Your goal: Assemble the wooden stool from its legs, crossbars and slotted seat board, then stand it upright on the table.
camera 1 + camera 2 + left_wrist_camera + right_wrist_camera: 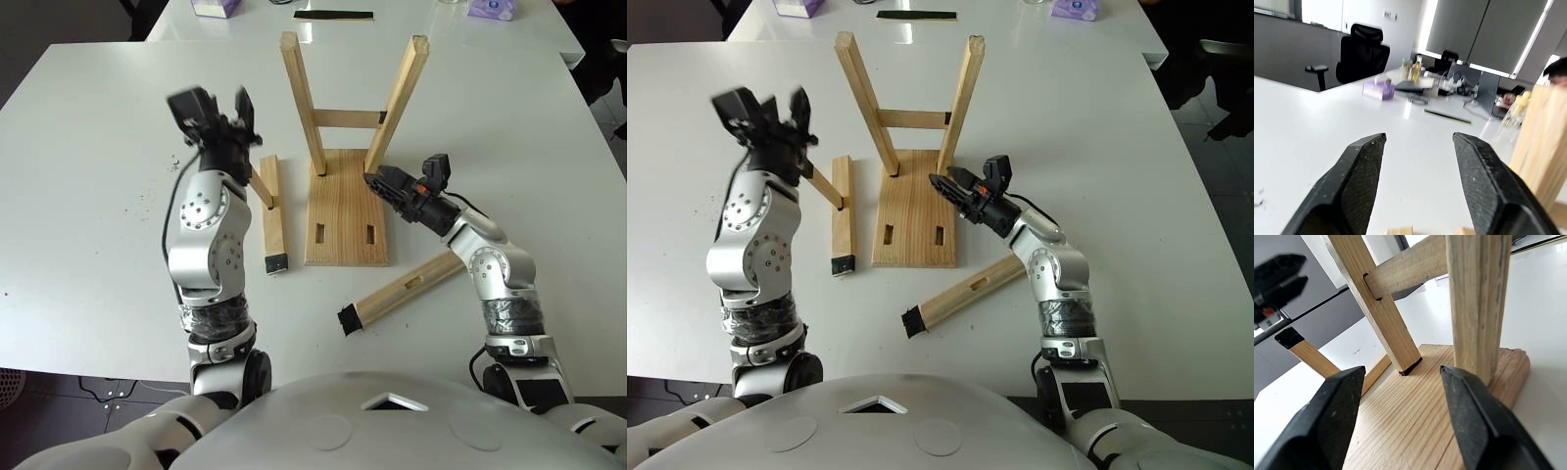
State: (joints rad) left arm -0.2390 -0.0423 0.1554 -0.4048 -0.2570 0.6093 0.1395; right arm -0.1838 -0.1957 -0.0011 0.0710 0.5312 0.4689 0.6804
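**Desk:** Where is the stool in this shot?

**Caption writer:** The board [345,211] lies flat at the middle of the counter [98,147], underside up. Two legs [303,98] joined by a crossbar [346,118] rise from its far slots. The two near slots [321,233] gape empty, so the job looks about half done.

**Desk:** And the other parts?

**Caption writer:** One spare leg [271,220] lies just left of the board, a short bar jutting up from it. A second spare [402,292] lies aslant on the near right, beside the robot's right arm. Both are likely parked close for the next fitting.

**Desk:** What are the hands doing?

**Caption writer:** The right hand [372,180] hovers over the board's right edge at the foot of the right upright, its fingers about half open and gripping nothing. It may be placed to steady that leg. The left hand [217,103] is raised above the left spare, its fingers also about half open and empty.

**Desk:** What comes next?

**Caption writer:** Probably the left spare goes into a near slot. It would have to go in square to seat, and a hard push could tip the standing pair.
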